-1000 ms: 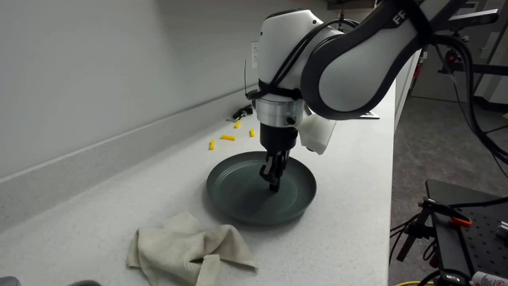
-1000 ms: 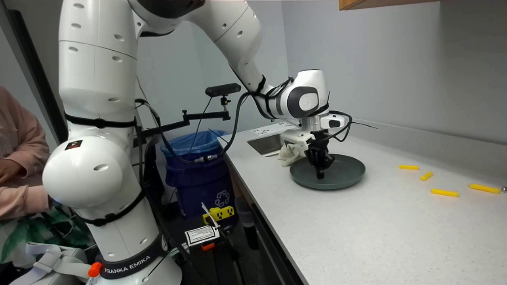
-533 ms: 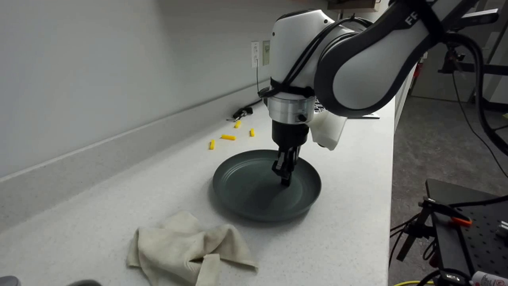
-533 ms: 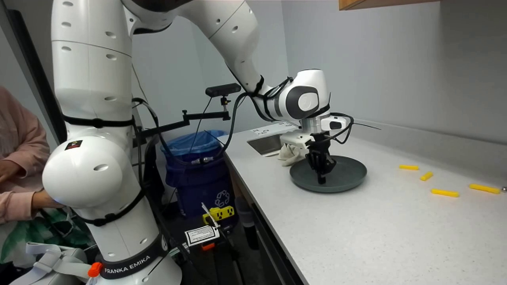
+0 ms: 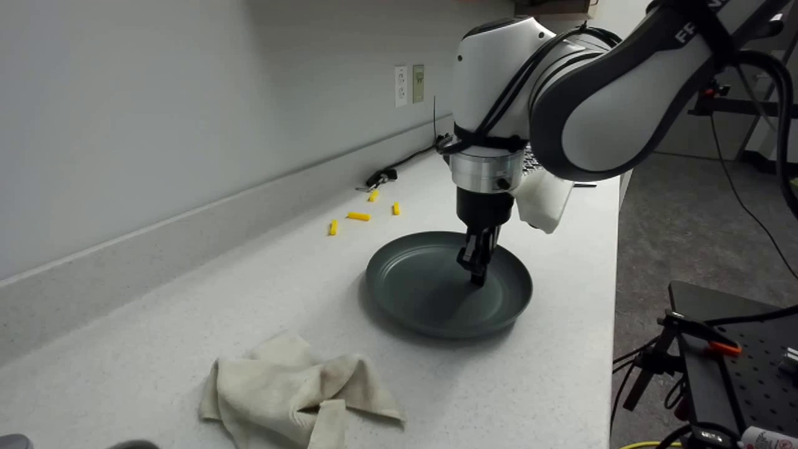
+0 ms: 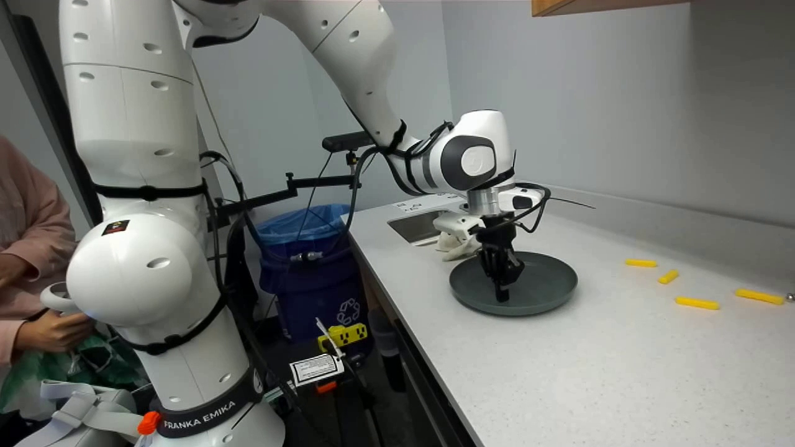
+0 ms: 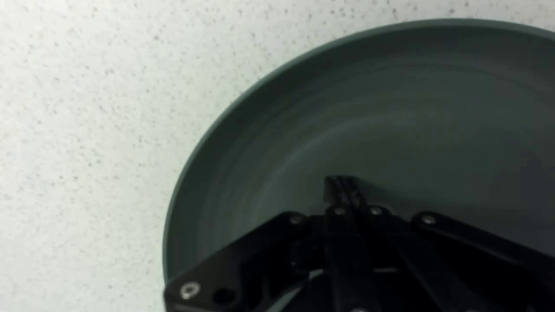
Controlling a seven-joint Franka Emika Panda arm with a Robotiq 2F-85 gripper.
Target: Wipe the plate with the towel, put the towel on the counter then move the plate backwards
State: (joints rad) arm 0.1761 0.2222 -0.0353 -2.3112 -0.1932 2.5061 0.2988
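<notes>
- Putting the towel point(image 5: 293, 386) down looks done: it lies crumpled on the desk point(image 5: 530, 393), free of the end effector point(image 7: 341, 182) and apart from the plate point(image 5: 424, 293). In an exterior view that shows the sink point(image 6: 413, 226), it lies between sink and plate, partly hidden by the arm point(image 6: 478, 160).
- With the towel laid aside, I judge the wiping finished, though nothing on the plate proves it.
- Moving the plate backwards appears to be the step in hand. The end effector reaches down inside the rim, drawn narrow, its tips together with nothing between them. It looks set to push or drag the plate from inside, not grip it; contact with the plate's floor seems likely but is not certain.
- The plate rests between the desk's wall edge and its room-side edge, nearer the latter.
- Left, by my reading: finish the move, then lift the tips out. Which edge "backwards" means, and how far, cannot be told.
- As containers go, the plate is shallow and has the tips in it; the wrist view shows faint pale arcs inside, sheen or residue, I cannot say.
- The sink is set in near the room-side edge; too little of its inside shows to name contents.
- Beyond that edge stands a dark blue bin point(image 6: 310, 285) with a lighter liner point(image 6: 298, 233), contents out of sight.
</notes>
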